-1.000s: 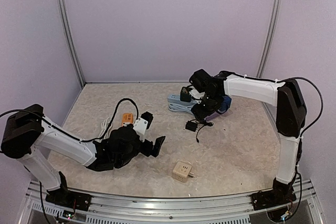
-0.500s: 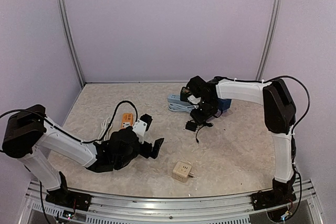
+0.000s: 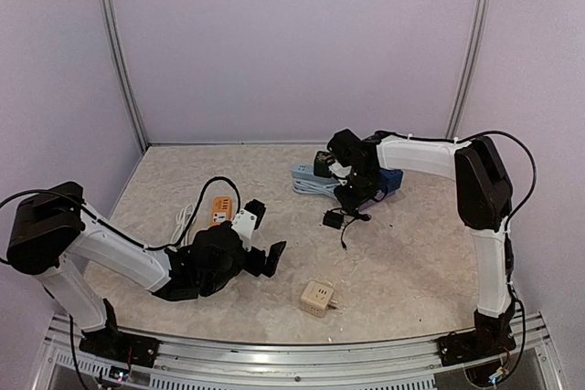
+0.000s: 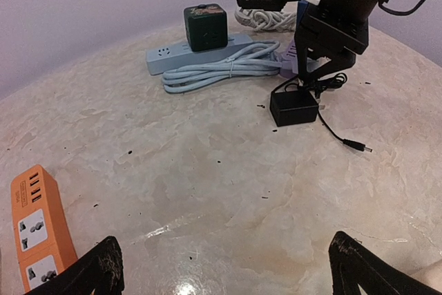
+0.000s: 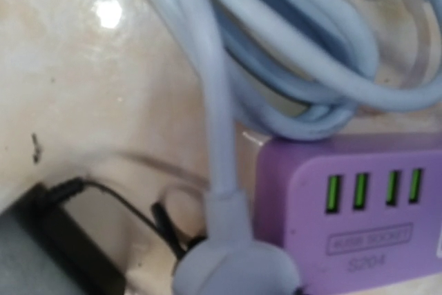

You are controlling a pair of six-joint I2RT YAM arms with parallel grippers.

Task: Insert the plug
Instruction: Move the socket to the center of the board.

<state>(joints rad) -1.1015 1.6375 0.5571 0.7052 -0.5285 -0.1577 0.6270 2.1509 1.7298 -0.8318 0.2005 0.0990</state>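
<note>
Beige marbled table [image 3: 411, 253], orange power strip [image 4: 38, 229] at left, pale blue strip [image 4: 166, 55] with coiled cable, purple socket block [image 5: 345, 219], black adapter [image 4: 293, 107], beige cube socket [image 3: 318, 299]

The surface [image 4: 207, 170] looks like a stone-patterned laminate, beige and smooth, glossy enough to throw back a lamp's glare. Over at nine o'clock the orange power strip [image 4: 34, 233] is smooth, faintly shiny plastic. Toward one o'clock the pale blue cable [image 5: 214, 101] has a soft, rubbery satin skin, the purple socket block [image 5: 359, 191] is matt plastic, and the black adapter [image 4: 293, 107] is dull, hard plastic. The corner posts [image 3: 117, 61] are brushed metal, the walls [image 3: 292, 43] flat and matt.
</note>
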